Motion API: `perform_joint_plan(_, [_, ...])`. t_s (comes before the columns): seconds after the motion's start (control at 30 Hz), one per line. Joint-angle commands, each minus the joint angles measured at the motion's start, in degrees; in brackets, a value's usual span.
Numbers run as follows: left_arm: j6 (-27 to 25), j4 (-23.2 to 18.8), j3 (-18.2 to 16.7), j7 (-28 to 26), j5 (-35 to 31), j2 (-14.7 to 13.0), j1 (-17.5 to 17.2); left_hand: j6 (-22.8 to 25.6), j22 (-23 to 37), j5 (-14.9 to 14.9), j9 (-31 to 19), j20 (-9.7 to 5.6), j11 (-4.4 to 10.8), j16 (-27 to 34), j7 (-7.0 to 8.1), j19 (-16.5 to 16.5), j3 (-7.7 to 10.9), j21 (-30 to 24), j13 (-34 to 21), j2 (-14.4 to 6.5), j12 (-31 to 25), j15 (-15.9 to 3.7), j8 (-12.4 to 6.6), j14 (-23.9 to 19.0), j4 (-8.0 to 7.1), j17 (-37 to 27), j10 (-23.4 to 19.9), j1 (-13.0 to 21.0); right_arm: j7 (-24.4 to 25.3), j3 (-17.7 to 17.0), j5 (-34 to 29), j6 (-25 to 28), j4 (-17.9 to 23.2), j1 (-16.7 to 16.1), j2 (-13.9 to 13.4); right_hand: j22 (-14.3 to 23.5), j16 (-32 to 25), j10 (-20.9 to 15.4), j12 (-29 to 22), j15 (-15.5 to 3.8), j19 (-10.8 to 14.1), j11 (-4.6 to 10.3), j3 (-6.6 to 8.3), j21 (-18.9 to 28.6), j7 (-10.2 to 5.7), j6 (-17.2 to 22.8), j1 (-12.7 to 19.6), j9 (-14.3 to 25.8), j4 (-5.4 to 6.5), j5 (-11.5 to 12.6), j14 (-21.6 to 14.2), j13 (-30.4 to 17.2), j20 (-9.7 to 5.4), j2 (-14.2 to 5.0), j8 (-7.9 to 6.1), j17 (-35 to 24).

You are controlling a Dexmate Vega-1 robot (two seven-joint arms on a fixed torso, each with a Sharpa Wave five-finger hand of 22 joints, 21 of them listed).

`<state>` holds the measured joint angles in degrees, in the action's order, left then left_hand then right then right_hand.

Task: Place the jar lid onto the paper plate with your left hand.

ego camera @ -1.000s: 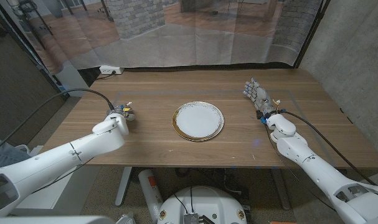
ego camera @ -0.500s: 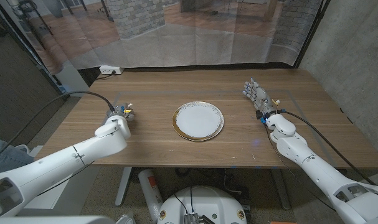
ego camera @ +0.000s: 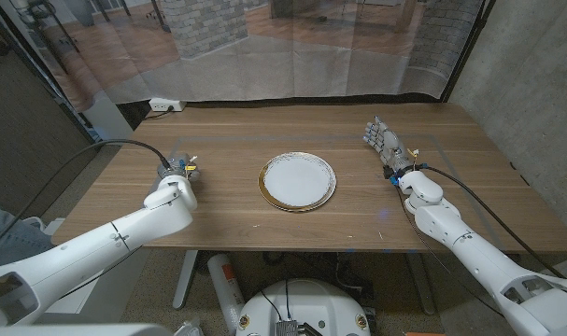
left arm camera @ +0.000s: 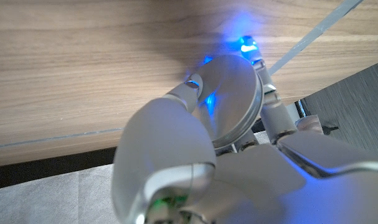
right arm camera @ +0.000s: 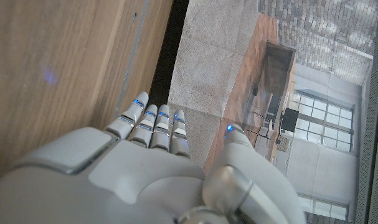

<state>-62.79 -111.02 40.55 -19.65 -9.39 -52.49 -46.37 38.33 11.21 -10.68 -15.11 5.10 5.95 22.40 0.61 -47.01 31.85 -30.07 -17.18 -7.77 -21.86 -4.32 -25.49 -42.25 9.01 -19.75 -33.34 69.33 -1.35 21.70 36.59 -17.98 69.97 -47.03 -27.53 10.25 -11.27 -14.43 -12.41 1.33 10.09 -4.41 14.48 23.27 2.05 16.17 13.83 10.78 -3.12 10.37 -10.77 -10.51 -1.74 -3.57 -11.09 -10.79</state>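
Note:
A round silver jar lid (left arm camera: 233, 99) sits in my left hand (left arm camera: 220, 124), held between the thumb and the fingers. In the head view that left hand (ego camera: 177, 173) is at the table's left side, well left of the plate. The white paper plate (ego camera: 297, 181) with a gold rim lies at the table's middle with nothing on it. My right hand (ego camera: 385, 144) stands at the right side of the table, fingers extended and apart, holding nothing; the right wrist view shows its fingers (right arm camera: 152, 127) stretched out beside the wood.
A black cable (ego camera: 96, 154) loops from the left wrist over the table's left edge. A power strip (ego camera: 165, 105) lies at the table's far left corner. Bare wood separates the left hand from the plate.
My left hand has closed on the lid. The right arm and the plate have not moved.

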Motion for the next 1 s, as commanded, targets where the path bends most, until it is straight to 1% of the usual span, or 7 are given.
perform_joint_plan(0.03, [0.1,-0.1,-1.1,-2.3,0.3,1.1,-0.4,1.9,-0.2,-0.4,-0.6,-6.68,0.12,0.4,-0.15,-6.5,0.73,-0.8,-0.5,-0.7,-0.6,-3.5,-0.68,-1.3,-0.07,-0.3,-1.5,0.8,0.0,-0.2,0.1,0.0,0.3,-0.2,-0.2,0.2,-0.2,-0.4,0.0,-0.2,0.6,-0.02,0.09,-0.4,0.0,0.4,0.1,0.3,-0.24,0.0,-0.6,-0.3,-0.14,-0.19,-0.32,-0.1])
perform_joint_plan(0.17, [0.0,-0.1,-0.8,-2.1,0.4,1.2,0.0,2.3,-0.2,-0.4,-0.8,-6.91,0.0,0.4,-0.44,-6.7,0.86,-1.1,-0.7,-0.7,-0.6,-3.41,-0.96,-1.4,-0.14,-0.5,-1.7,0.9,0.0,-0.4,0.2,-0.2,0.4,-0.3,-0.3,0.2,-0.2,-0.4,0.0,-0.18,0.7,0.02,0.08,-0.4,-0.01,0.4,0.1,0.3,-0.25,0.0,-0.7,-0.3,-0.15,-0.2,-0.32,-0.1])
perform_joint_plan(0.23, [0.1,-0.1,-0.7,-2.1,0.4,1.3,0.1,2.3,-0.2,-0.3,-0.8,-6.96,0.2,0.4,-0.42,-6.7,0.89,-1.2,-0.8,-0.6,-0.6,-3.41,-0.98,-1.5,-0.2,-0.6,-1.8,0.9,0.1,-0.4,0.2,-0.1,0.6,-0.5,-0.5,0.3,-0.2,-0.4,0.0,-0.21,0.7,-0.11,0.08,-0.5,-0.01,0.4,0.1,0.3,-0.27,0.0,-0.7,-0.3,-0.19,-0.2,-0.32,-0.1])
perform_joint_plan(0.37, [0.4,-0.2,-1.2,-2.5,0.8,1.5,-0.2,2.4,-0.3,-0.3,-0.8,-7.04,0.02,0.3,-0.37,-6.7,0.89,-1.4,-1.0,-0.6,-0.6,-3.42,-1.02,-1.7,-0.38,-0.7,-2.0,0.7,0.2,-0.6,0.3,-0.1,1.0,-0.8,-0.7,0.3,-0.2,-0.5,0.0,-0.2,0.8,-0.06,0.08,-0.5,0.0,0.4,0.0,0.3,-0.28,0.0,-0.7,-0.3,-0.2,-0.21,-0.33,-0.1])
perform_joint_plan(0.87, [0.7,-3.2,-3.1,-3.4,1.6,0.2,-1.7,2.8,-0.3,-0.2,-0.8,-7.22,0.18,0.2,-0.44,-7.1,0.84,-2.0,-1.5,-0.3,-0.5,-3.4,-1.18,-2.3,-0.93,-1.2,-2.5,0.0,0.6,-0.8,0.3,-0.6,2.2,-1.6,-0.8,0.3,-0.2,-0.6,0.0,-0.19,1.0,-0.01,0.1,-0.7,0.07,0.4,0.1,0.3,-0.34,0.0,-0.8,-0.3,-0.19,-0.32,-0.31,-0.1])
perform_joint_plan(1.0, [2.1,-3.6,-3.8,-3.3,2.1,-0.3,-2.2,3.0,-0.4,-0.2,-0.7,-7.24,0.21,0.1,-0.45,-7.0,0.84,-2.1,-1.6,-0.3,-0.3,-3.44,-1.21,-2.3,-1.01,-1.2,-2.4,-0.1,0.7,-0.9,0.3,-0.8,2.4,-1.7,-0.8,0.3,-0.2,-0.6,0.0,-0.21,1.0,-0.03,0.1,-0.8,0.06,0.4,0.1,0.3,-0.36,0.0,-0.8,-0.3,-0.17,-0.32,-0.31,-0.1])
